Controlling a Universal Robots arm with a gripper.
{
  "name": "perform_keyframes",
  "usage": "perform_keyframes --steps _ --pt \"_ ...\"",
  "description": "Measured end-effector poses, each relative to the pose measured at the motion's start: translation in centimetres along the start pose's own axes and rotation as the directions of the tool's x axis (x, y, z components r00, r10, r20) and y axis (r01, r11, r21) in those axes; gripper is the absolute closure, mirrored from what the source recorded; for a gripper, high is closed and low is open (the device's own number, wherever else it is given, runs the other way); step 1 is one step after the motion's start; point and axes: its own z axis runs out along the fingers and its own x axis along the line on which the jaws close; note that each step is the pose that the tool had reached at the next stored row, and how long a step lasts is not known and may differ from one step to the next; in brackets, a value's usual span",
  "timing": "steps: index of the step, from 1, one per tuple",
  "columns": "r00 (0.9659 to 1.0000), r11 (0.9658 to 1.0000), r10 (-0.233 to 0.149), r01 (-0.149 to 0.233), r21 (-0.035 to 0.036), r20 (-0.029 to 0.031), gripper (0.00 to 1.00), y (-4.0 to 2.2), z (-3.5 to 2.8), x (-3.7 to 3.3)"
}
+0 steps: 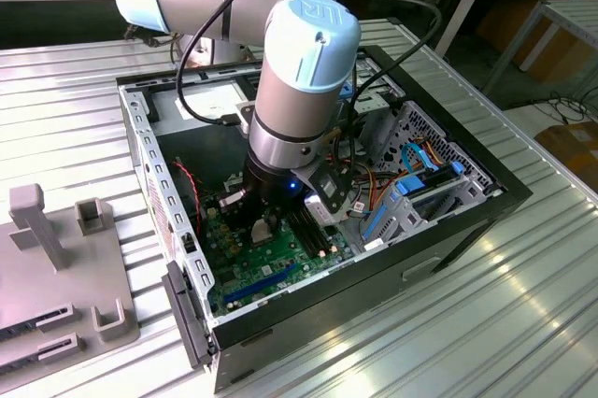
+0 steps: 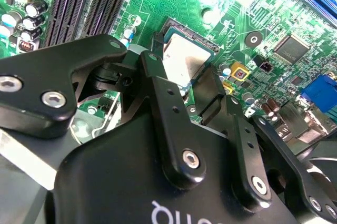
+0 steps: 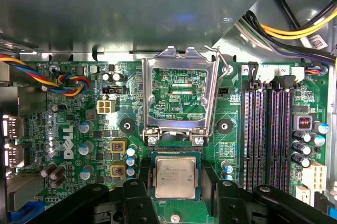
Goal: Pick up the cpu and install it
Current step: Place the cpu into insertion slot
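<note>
One slight tilt could be bending socket pins: the cpu (image 3: 175,177) is lying in the open socket (image 3: 176,153), and the gripper's (image 3: 177,184) fingers (image 3: 138,195) are gripping it on either side, so a sideways nudge could be dragging it askew. It is looking flat, square and pale silver-tan. The load plate (image 3: 179,95) is standing raised beside it.

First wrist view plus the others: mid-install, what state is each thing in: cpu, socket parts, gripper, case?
cpu: lying flat in the socket, metal face up.
load plate: swung open, not covering the cpu.
socket lever: unlatched, raised.
memory slots: empty.
computer case: lying flat, side open.
gripper: low over the cpu.
</note>
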Motion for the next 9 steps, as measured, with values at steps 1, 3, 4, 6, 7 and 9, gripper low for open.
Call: perform_keyframes --steps 1,3,4,6,7,9 --pt "1.0 1.0 0.0 0.0 -0.0001 0.0 0.53 0.0 0.0 0.0" --pt "1.0 1.0 0.0 0.0 -0.0001 0.0 0.53 0.0 0.0 0.0" --pt "1.0 1.0 0.0 0.0 -0.0001 0.0 0.53 0.0 0.0 0.0" --pt "1.0 1.0 0.0 0.0 0.0 0.0 0.53 0.0 -0.01 0.0" --pt "1.0 1.0 0.0 0.0 0.0 0.0 0.53 0.0 -0.01 0.0" --pt "1.0 1.0 0.0 0.0 0.0001 -0.0001 0.53 -0.01 0.05 0.0"
